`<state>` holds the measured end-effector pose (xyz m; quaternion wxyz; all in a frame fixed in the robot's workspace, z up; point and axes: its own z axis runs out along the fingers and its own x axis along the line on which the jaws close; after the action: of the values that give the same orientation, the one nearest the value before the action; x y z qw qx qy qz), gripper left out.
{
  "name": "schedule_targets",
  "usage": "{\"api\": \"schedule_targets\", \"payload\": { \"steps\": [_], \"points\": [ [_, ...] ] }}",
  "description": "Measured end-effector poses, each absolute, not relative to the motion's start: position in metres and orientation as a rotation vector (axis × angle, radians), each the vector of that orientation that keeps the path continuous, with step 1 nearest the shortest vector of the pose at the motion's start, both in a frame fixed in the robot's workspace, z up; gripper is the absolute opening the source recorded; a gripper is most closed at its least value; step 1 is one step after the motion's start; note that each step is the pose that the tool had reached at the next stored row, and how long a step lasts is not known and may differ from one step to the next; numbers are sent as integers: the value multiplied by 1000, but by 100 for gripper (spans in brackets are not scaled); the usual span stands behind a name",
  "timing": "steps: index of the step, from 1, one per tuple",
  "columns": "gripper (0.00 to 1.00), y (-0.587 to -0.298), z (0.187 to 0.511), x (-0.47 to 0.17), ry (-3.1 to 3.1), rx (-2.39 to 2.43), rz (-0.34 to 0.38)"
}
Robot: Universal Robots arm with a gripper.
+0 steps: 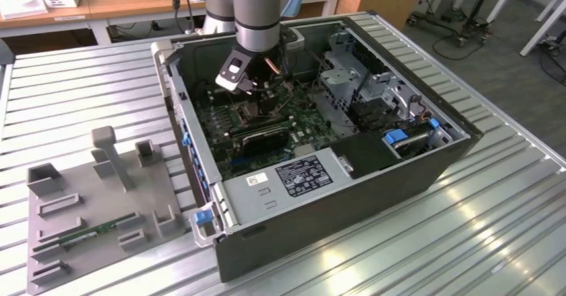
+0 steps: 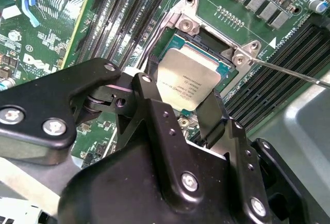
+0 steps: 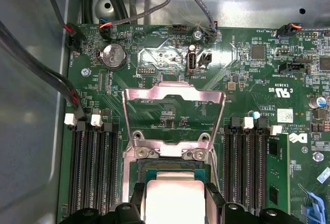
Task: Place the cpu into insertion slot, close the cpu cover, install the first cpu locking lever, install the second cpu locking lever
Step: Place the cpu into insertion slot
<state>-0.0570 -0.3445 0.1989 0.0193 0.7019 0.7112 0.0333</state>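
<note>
Two black fingers (image 2: pixel 211 111) of the gripper (image 2: pixel 180 99) press on opposite edges of the cpu (image 2: pixel 186 79). The claw is narrowed to the chip's width and holds it. The chip's silver-tan face is up, and it sits directly over the insertion slot (image 2: pixel 206 42), hiding most of the dark socket. One far corner and its strip of contacts are uncovered. Whether the chip is already seated or just above the contacts cannot be told.

In the first wrist view the cpu cover (image 3: pixel 174 94) is swung fully open. It stands raised at an angle above the green motherboard (image 3: pixel 247 79) just beyond the slot's hinge edge, and board components show through its square window. In the second wrist view a thin metal locking lever (image 2: pixel 294 74) angles away from one corner of the slot, unlatched and clear of the cover. Rows of black memory sockets (image 3: pixel 93 167) flank the slot on both sides, and a coin cell battery (image 3: pixel 113 55) sits beyond the open cover.

In the exterior view the arm (image 1: pixel 258 18) reaches straight down above the slot, inside an open computer case (image 1: pixel 354 177) lying on its side on a slatted metal table (image 1: pixel 460 243). A grey fixture tray (image 1: pixel 89 197) carrying a memory stick (image 1: pixel 89 233) rests outside the case, well apart from the slot.
</note>
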Motion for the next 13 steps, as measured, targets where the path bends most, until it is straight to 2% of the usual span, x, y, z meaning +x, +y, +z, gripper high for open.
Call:
{"api": "schedule_targets", "payload": {
  "steps": [13],
  "points": [
    [54,-344,197,-56,2193,2192,103]
  ]
}}
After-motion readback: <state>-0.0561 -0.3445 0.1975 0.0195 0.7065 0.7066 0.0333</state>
